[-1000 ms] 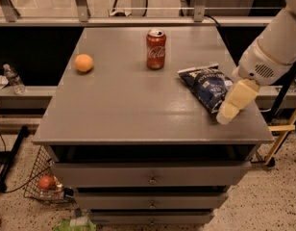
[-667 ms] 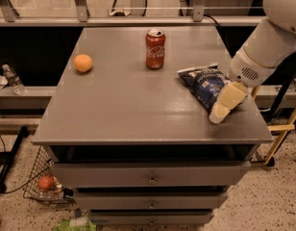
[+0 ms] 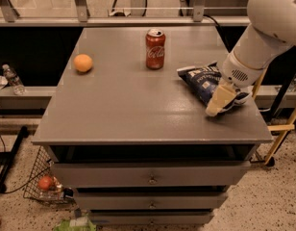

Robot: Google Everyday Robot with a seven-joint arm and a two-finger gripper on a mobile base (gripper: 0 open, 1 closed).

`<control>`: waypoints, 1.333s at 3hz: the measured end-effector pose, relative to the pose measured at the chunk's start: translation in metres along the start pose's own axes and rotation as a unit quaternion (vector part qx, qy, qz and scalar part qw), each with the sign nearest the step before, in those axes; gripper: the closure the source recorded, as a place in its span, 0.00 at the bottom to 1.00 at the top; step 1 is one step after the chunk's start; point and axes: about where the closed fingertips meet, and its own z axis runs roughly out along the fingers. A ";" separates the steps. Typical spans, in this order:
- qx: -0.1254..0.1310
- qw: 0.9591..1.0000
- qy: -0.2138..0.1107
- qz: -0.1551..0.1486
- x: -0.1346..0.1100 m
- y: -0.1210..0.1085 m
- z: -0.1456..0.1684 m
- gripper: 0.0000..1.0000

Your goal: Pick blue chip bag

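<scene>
The blue chip bag (image 3: 202, 81) lies on the right side of the grey table (image 3: 138, 109), dark navy foil with white lettering. My gripper (image 3: 219, 101) comes in from the upper right on a white arm and sits low over the bag's near right end, its cream fingers (image 3: 221, 99) covering that part of the bag. The bag's left end stays in view.
A red Coca-Cola can (image 3: 155, 49) stands upright at the table's middle back. An orange (image 3: 83, 63) rests at the left. The table's right edge is close to the bag. A wire basket (image 3: 44, 182) and a plastic bottle (image 3: 12, 79) sit off to the left.
My gripper has moved left and toward the bag's near end, now lying over the bag rather than beside its right edge. The bag, can and orange have not moved.
</scene>
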 end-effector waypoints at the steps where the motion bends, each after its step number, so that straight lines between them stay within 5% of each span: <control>1: 0.017 1.000 0.008 0.002 0.001 -0.008 -0.006 0.64; 2: 0.059 0.998 0.009 -0.002 0.002 -0.028 -0.033 0.88; 3: 0.108 0.994 -0.013 -0.007 0.000 -0.049 -0.069 1.00; 4: 0.144 0.989 -0.029 -0.011 -0.004 -0.064 -0.095 1.00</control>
